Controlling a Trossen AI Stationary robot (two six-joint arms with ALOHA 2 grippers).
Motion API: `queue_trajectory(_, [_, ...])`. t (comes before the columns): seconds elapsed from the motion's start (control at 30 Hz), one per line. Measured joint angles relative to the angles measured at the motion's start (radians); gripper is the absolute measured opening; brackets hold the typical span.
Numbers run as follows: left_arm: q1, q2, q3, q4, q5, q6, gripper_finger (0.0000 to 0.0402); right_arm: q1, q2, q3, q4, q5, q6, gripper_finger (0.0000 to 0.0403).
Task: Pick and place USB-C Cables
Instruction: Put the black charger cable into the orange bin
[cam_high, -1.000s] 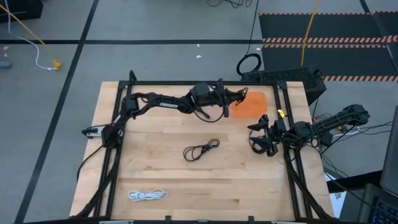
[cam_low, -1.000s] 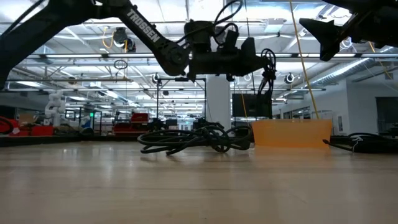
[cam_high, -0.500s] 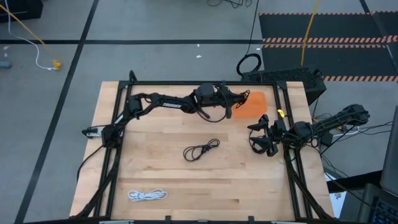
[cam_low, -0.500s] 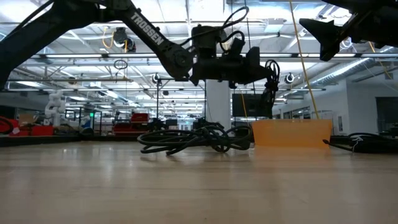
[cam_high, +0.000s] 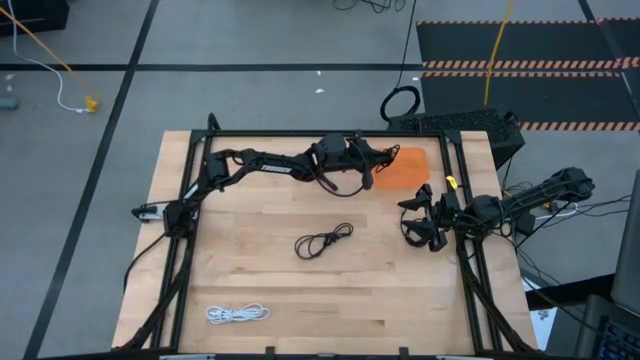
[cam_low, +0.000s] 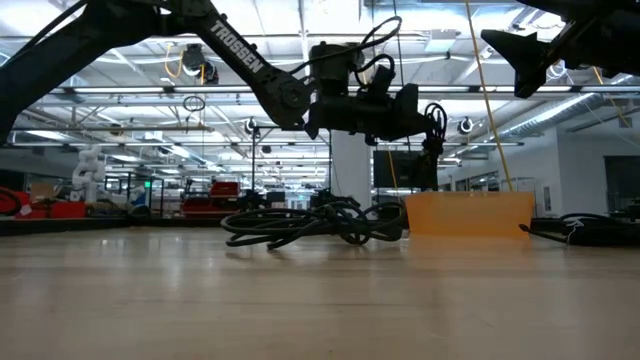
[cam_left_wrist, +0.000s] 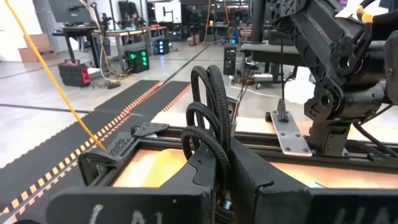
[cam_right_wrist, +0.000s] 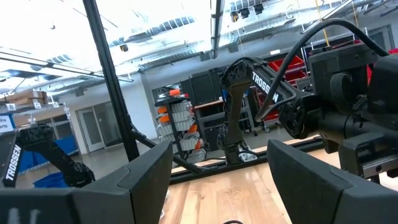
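Note:
My left gripper (cam_high: 381, 158) hangs in the air at the table's far side, just left of the flat orange tray (cam_high: 405, 168), and is shut on a coiled black USB-C cable (cam_left_wrist: 208, 99). A second black coil (cam_high: 325, 241) lies flat at the table's middle; the low view shows it as a dark heap (cam_low: 315, 222). A white coil (cam_high: 238, 313) lies near the table's near left corner. My right gripper (cam_high: 413, 221) waits open above the table's right side, touching nothing. My left gripper pinches the black coil between its two fingers (cam_left_wrist: 200, 169), several strands together. The fingers reach roughly level, from the table's left toward its right. The coil's loops (cam_left_wrist: 214, 81) stand out past the fingertips. In the low view the coil (cam_low: 435, 128) hangs clear of the table.
A black frame rail (cam_high: 320, 133) runs along the table's far edge and down both sides. The orange tray (cam_low: 468, 214) sits in the far right corner. Bare wood lies between the two cables on the table. Thick cords and striped mats lie on the floor beyond.
My left gripper has lowered the black coil a short way, staying shut with barely any sideways movement. The cables on the table have not moved.

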Motion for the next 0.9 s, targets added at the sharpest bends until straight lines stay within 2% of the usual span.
queue_trajectory(0.9, [-0.021,0.0,0.0,-0.019,-0.01,0.025,0.0026,0.0,0.0,0.0,0.0,0.0,0.0,0.0254])
